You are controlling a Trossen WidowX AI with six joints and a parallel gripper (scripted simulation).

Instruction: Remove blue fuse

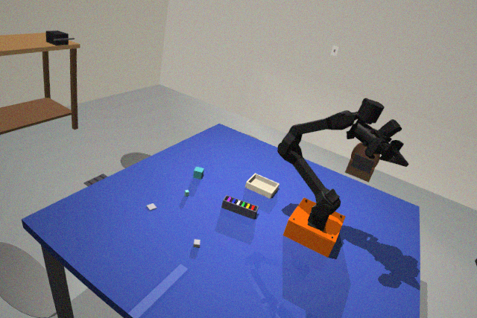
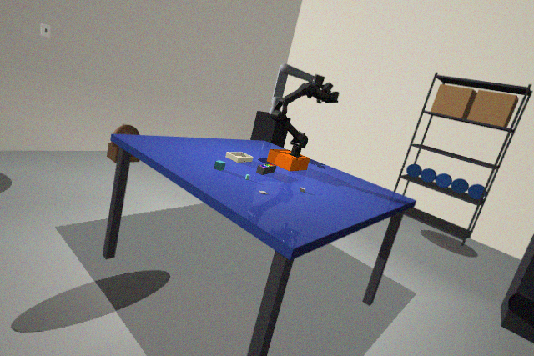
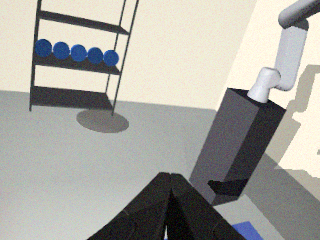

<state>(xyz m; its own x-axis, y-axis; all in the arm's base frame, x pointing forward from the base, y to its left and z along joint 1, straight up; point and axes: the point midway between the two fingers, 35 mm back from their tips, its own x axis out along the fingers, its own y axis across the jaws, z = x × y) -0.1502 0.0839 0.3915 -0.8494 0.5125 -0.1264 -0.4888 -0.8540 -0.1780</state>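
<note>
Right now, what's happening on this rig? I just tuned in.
Nothing is being handled yet. The arm is folded up and back, with the gripper shut on nothing and held high past the table's far edge, pointing away from the work. The blue fuse sits in the fuse block along with the other coloured fuses. The tray beside the block looks empty. A few small cubes lie elsewhere on the blue table.
</note>
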